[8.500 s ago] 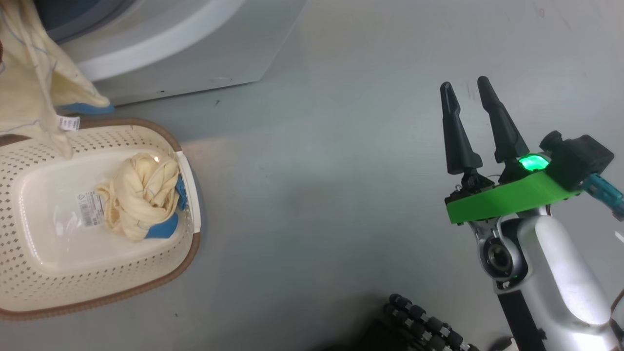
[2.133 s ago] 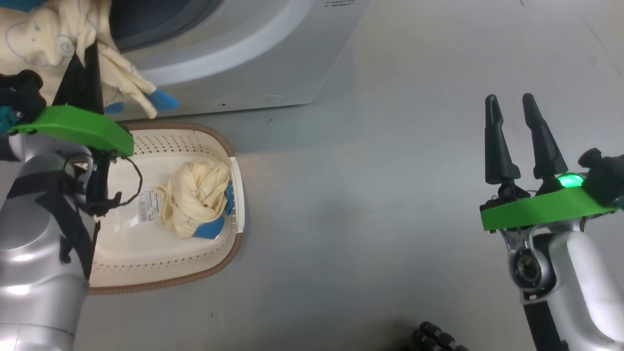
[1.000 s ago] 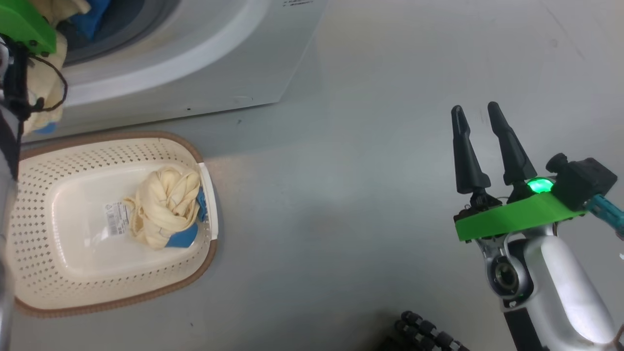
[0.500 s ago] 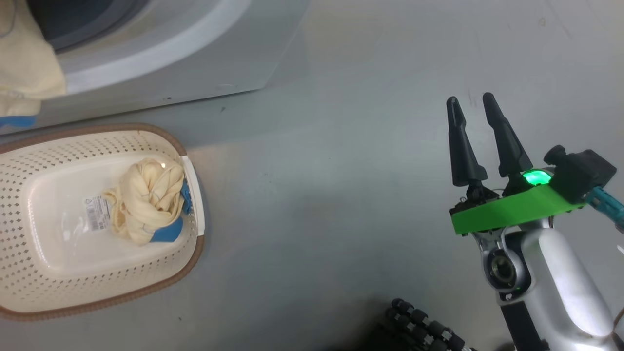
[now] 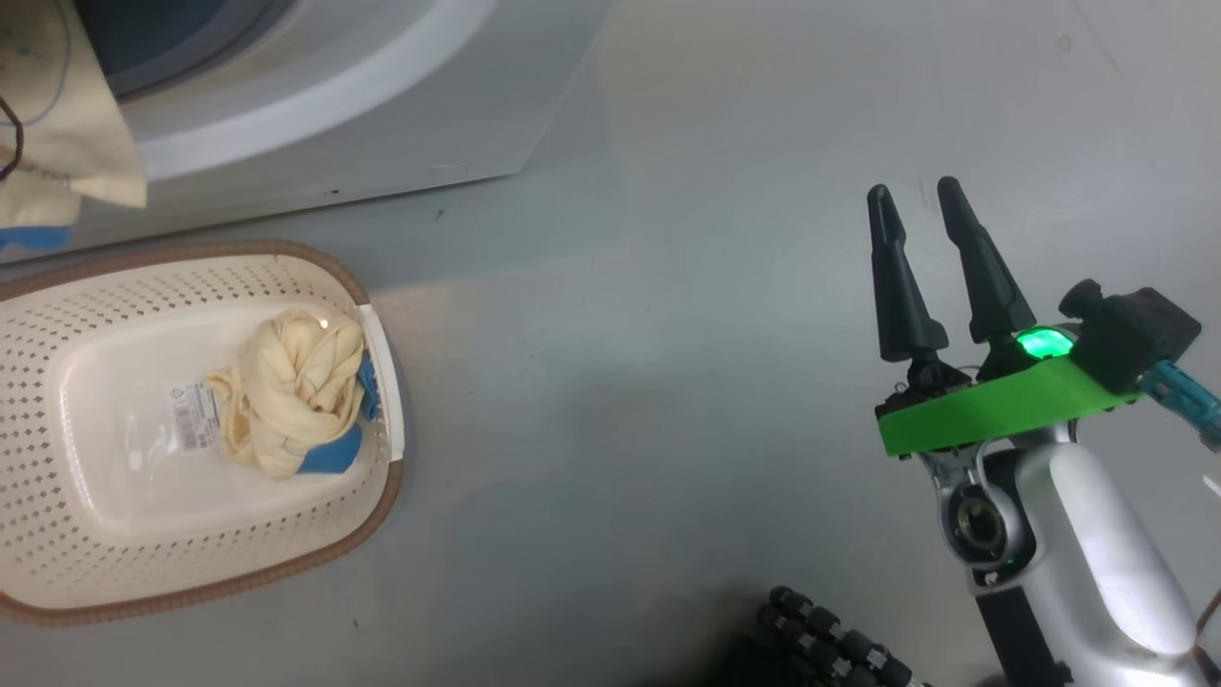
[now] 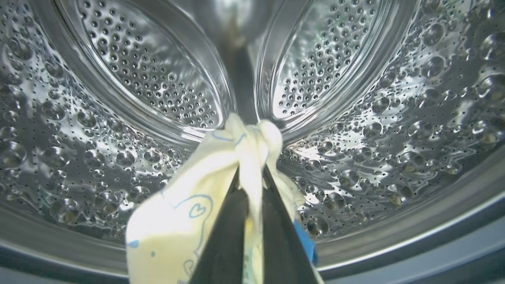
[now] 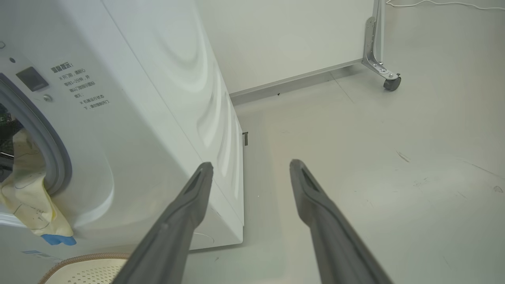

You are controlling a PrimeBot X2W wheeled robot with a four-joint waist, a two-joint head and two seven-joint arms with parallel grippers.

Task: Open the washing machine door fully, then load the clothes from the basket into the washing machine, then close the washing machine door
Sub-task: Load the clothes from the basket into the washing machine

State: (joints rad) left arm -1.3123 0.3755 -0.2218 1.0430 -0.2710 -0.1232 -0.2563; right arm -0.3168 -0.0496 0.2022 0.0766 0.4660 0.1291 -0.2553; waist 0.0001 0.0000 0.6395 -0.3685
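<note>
My left gripper [image 6: 251, 173] is shut on one of the clothes, a cream-yellow garment [image 6: 177, 225] with blue outlines, held inside the washing machine's perforated steel drum [image 6: 118, 86]. That garment's tail [image 5: 57, 134] drapes out over the washing machine [image 5: 382, 105] front and hangs from the grey gasket [image 7: 27, 197]. A second, knotted cream and blue garment [image 5: 296, 391] lies in the basket [image 5: 57, 563] on the floor below. My right gripper [image 5: 914, 196] stands open over bare floor, far right of the basket, nothing between its fingers [image 7: 197, 189]. The washing machine door is out of view.
The white washer body [image 7: 158, 118] stands just left of my right gripper. A metal frame leg on a caster [image 7: 391, 82] stands at the back by a white wall panel. My base's dark ribbed wheel [image 5: 830, 639] shows near the bottom.
The head camera has shifted. My left arm has carried the garment up from above the basket into the drum and left the head view. The right gripper has stayed open.
</note>
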